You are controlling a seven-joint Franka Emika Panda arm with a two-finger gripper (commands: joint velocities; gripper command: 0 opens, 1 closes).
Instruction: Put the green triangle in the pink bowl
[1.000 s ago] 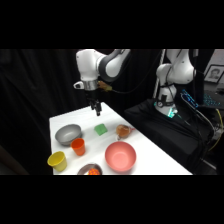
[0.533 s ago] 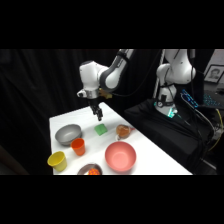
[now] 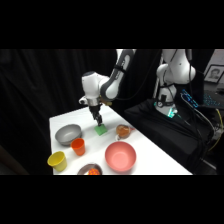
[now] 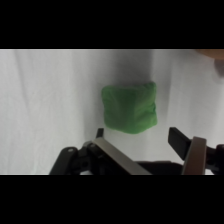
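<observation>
Green triangle (image 4: 129,108) lies on the white table (image 3: 145,150), directly below my gripper (image 4: 135,137); my jaws stand apart just above it, touching nothing. Pink bowl (image 3: 120,156) sits well apart, nearer the table's front edge.

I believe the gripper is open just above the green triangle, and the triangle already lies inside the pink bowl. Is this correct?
Not quite. The gripper is open above the green triangle, but the side view shows the triangle lying on the white table, apart from the pink bowl, not inside it.
</observation>
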